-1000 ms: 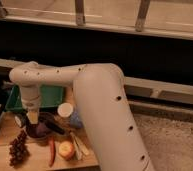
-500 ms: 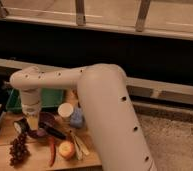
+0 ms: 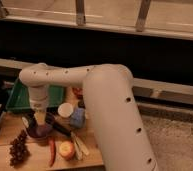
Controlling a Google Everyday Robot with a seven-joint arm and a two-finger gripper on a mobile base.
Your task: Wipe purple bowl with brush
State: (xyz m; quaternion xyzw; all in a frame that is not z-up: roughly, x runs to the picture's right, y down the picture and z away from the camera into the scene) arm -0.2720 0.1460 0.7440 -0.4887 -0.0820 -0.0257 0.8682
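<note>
In the camera view, a thick white arm (image 3: 110, 110) reaches from the lower right across to the left and bends down over a wooden worktop (image 3: 2, 135). At its end, the tool (image 3: 40, 120) hangs slightly tilted over the purple bowl (image 3: 40, 131), which sits near the left part of the worktop. The tool is closed on something thin. A slim, glossy black stick, the brush (image 3: 62, 129), is held in the tool, slanting over the bowl's right rim toward the lower right.

Just right of the bowl stand a white cup (image 3: 65, 110) and a bluish object (image 3: 77, 118), close together. In front of the bowl lie a bunch of dark grapes (image 3: 18, 148), a red chili pepper (image 3: 51, 151) and a round orange-yellow fruit (image 3: 66, 149). Behind the bowl, a green tray (image 3: 20, 97) rests at the back left of the worktop.
</note>
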